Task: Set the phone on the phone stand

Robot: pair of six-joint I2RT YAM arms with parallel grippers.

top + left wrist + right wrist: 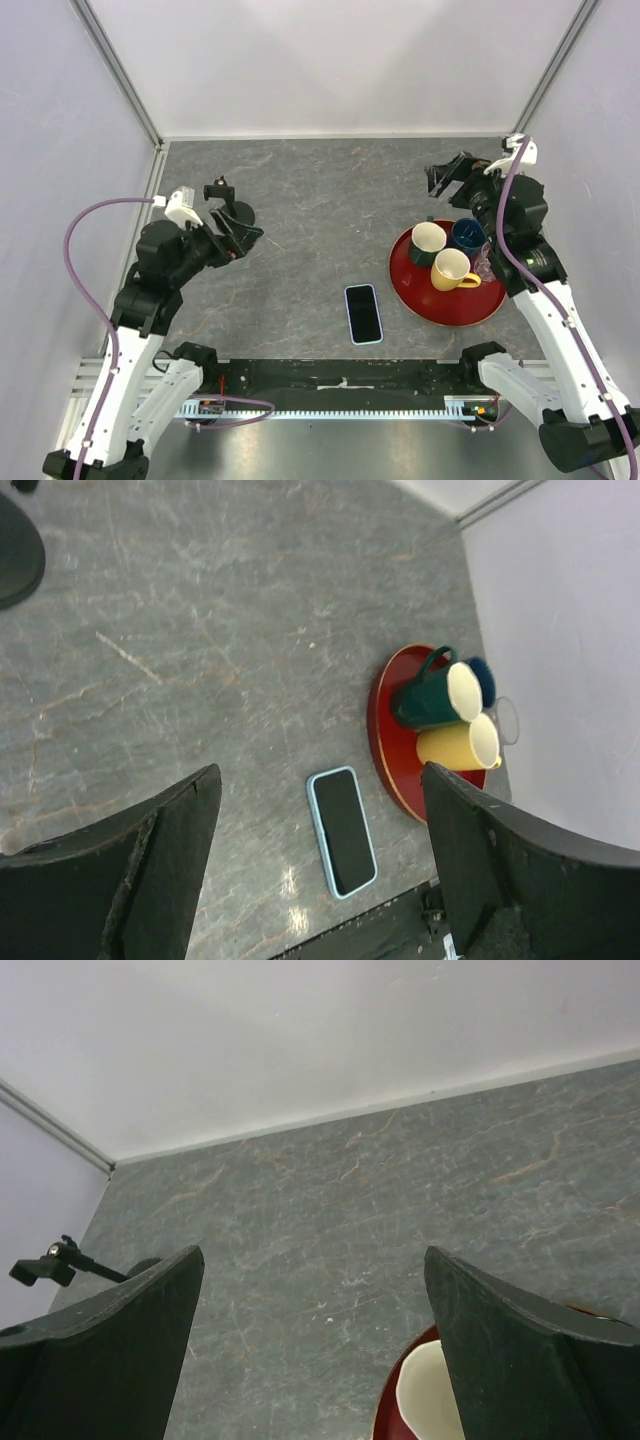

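Grey marbled table [310, 190], seen from above, with one robot arm on each side. The phone [364, 313] lies flat on it, black screen up and pale blue rim showing, close to the near edge and a little right of centre, clear of both arms.

Just to the phone's right, and not touching it, sits a round red tray [412, 303]. It holds a dark green mug [428, 240], a blue mug [466, 233], a yellow mug [452, 268] and a clear glass [486, 262] (the glass is faint and hard to make out).

The phone stand [218, 188], small and black, is on the left side of the table, well apart from the phone. The left gripper [320, 773] hangs above the table just beside the stand, fingers spread wide and holding nothing. The right gripper [312, 1252] hangs at the far right, beyond the tray, also spread wide and holding nothing.
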